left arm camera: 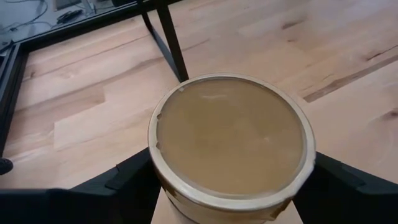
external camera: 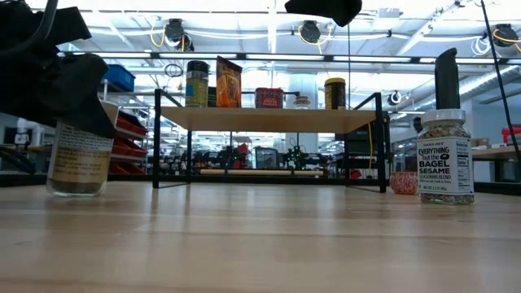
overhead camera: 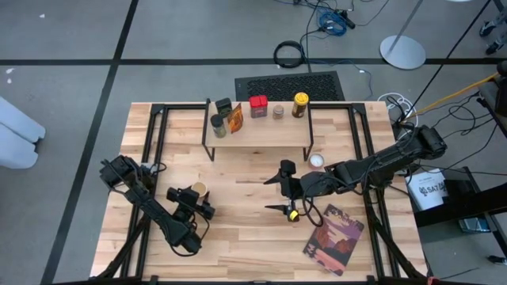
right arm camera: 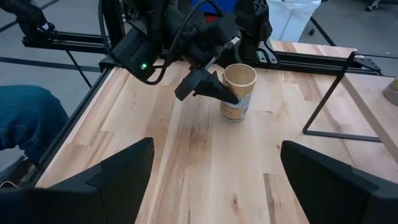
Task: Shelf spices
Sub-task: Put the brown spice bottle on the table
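The shelf (overhead camera: pixel 257 133) stands at the table's far middle, and several spices stand on its plank (external camera: pixel 269 120). A tan-topped jar (overhead camera: pixel 199 188) stands on the table at the near left. My left gripper (overhead camera: pixel 196 195) is around it, one finger on each side (left arm camera: pixel 233 186). A white-topped bagel-seasoning jar (overhead camera: pixel 317 161) stands on the table by the shelf's right leg (external camera: pixel 444 159). My right gripper (overhead camera: pixel 276 192) hangs open above the table's middle, facing the tan-topped jar (right arm camera: pixel 239 93), with nothing between its fingers (right arm camera: pixel 216 155). My left gripper pinches the tan-topped jar's side wall (left arm camera: pixel 166 194) just under the lid, between its two fingers (left arm camera: pixel 124 186). The lid's rim hides the fingertips. The fingers slant down from the table's near left; one (right arm camera: pixel 208 87) lies across the jar's front. The jar stands upright on the table.
A reddish picture-covered book (overhead camera: pixel 333 237) lies flat at the near right. A small yellow spot (overhead camera: pixel 293 214) shows beside my right gripper's near finger; what it is cannot be told. Bare planks lie between the two grippers and in front of the shelf.
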